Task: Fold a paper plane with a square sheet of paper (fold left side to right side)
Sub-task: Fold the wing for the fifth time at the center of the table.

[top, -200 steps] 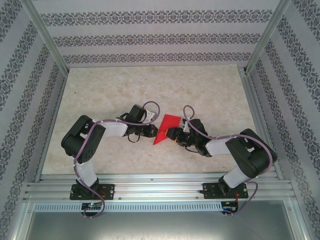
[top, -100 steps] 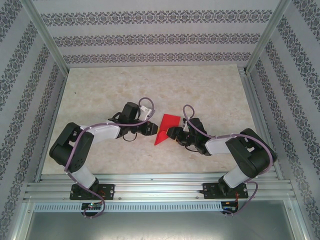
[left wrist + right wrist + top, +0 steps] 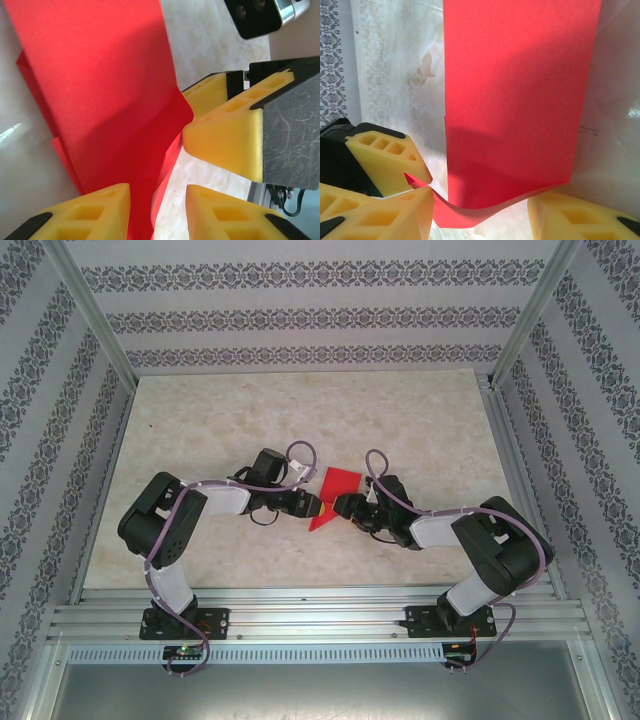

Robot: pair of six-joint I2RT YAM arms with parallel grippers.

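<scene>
Curling at one edge, the square sheet of paper (image 3: 520, 90) is straddled by the left gripper (image 3: 157, 200) and the right gripper (image 3: 480, 205), both held parted, unclamped.

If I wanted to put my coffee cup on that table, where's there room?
The far half of the table, from the paper to the back wall, is bare, corner to corner. The near middle is crowded: the left gripper and right gripper meet at the paper's near end.
</scene>
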